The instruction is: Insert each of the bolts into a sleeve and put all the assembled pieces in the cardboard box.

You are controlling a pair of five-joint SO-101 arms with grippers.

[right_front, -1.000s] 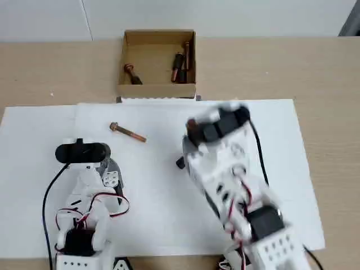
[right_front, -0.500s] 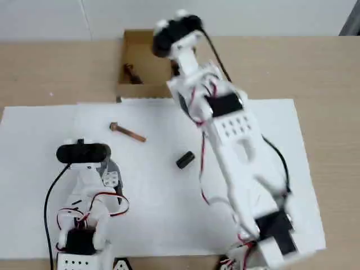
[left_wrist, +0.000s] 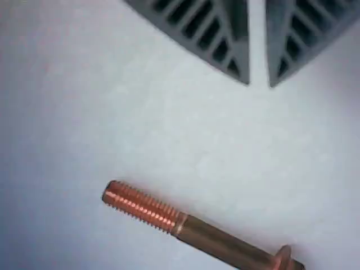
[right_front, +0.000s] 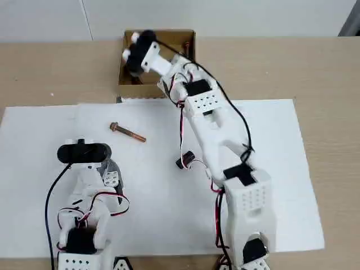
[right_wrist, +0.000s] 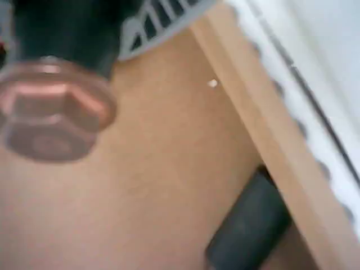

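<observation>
My right gripper (right_front: 136, 55) hangs over the left part of the cardboard box (right_front: 147, 90). In the right wrist view it (right_wrist: 84, 28) is shut on an assembled piece: a copper bolt head (right_wrist: 53, 115) under a black sleeve. Another black sleeve (right_wrist: 250, 228) lies on the box floor by the wall. A loose copper bolt (right_front: 128, 133) (left_wrist: 191, 228) and a loose black sleeve (right_front: 184, 160) lie on the white paper. My left gripper (right_front: 111, 177) (left_wrist: 259, 79) rests near the front left, short of the loose bolt, its jaws almost together and holding nothing.
A white paper sheet (right_front: 56, 140) covers the wooden table in front of the box. More copper pieces (right_front: 185, 50) lie at the box's right wall. The right arm's long white body crosses the paper from the front edge to the box.
The right arm has swung from the middle of the paper up and left until its gripper is over the box. The left arm, loose bolt and loose sleeve stayed put.
</observation>
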